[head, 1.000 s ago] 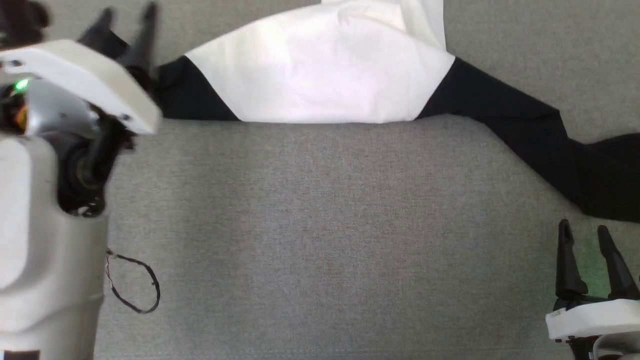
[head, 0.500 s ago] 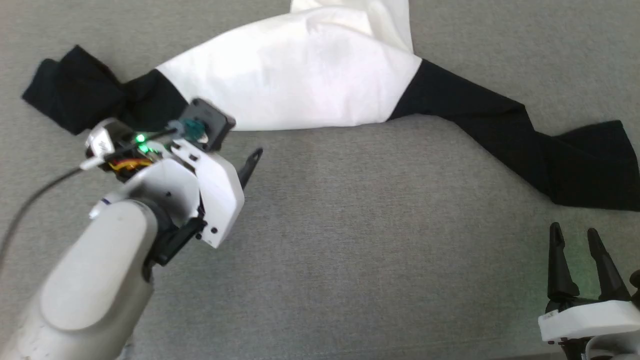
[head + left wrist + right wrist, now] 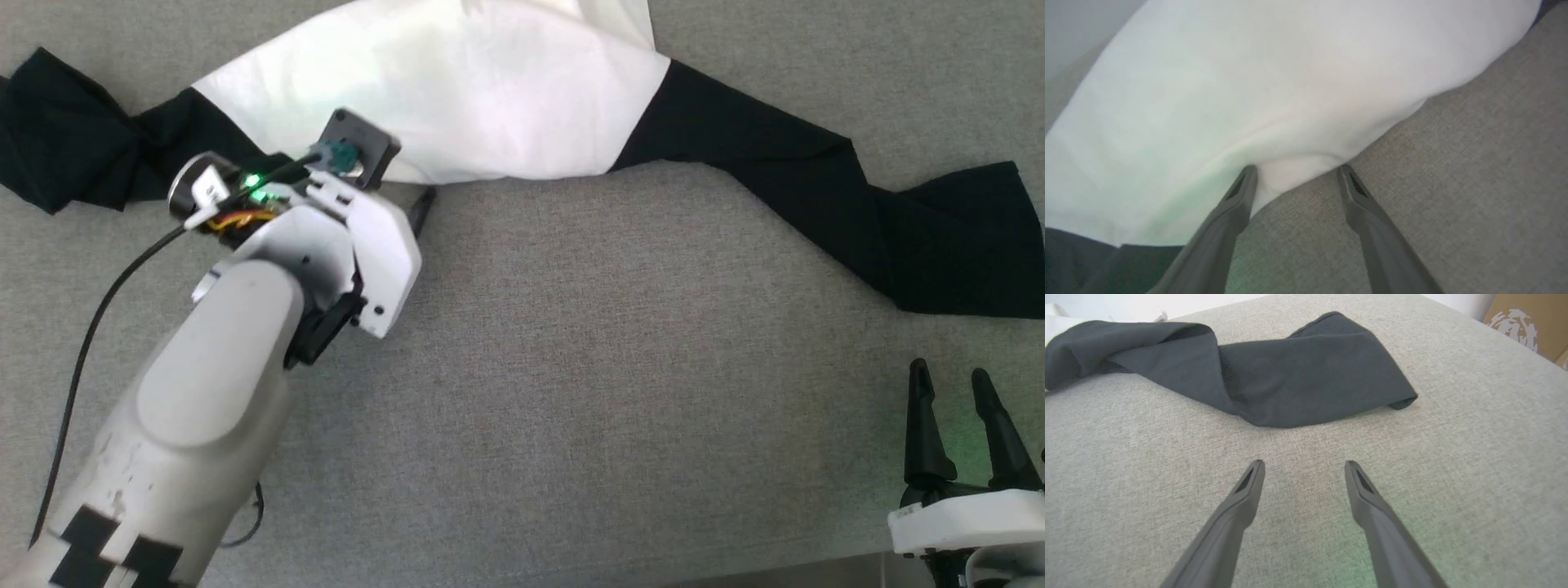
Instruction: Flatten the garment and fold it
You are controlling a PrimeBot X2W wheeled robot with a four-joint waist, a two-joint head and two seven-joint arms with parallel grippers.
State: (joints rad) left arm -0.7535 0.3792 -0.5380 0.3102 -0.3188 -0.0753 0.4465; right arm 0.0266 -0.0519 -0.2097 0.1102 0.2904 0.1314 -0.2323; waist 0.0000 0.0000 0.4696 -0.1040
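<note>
The left pincer [image 3: 1297, 169] is open, its two fingers spread wide and pointing down at the near edge of the garment [image 3: 457, 90]. One fingertip rests against the white body [image 3: 1290, 81]. The other sits right at the cloth's edge, over the grey counter [image 3: 571, 367]. A small bulge of the white edge lies between the tips, but they are not closed on it. A black cable [image 3: 90, 327] runs along the left arm.

The right pincer [image 3: 1303, 463] is also open and empty, low over bare counter at the robot's near right.

The garment lies across the far side of the counter. Its white body is in the middle, humped rather than flat. The left sleeve [image 3: 73, 155] is bunched into a dark heap just left of the left wrist. The right sleeve [image 3: 816, 188] trails out to the right with a twist halfway along. Its end lies ahead of the right pincer, clear of the fingertips. A cardboard box [image 3: 1527, 318] stands beyond the counter's edge.
</note>
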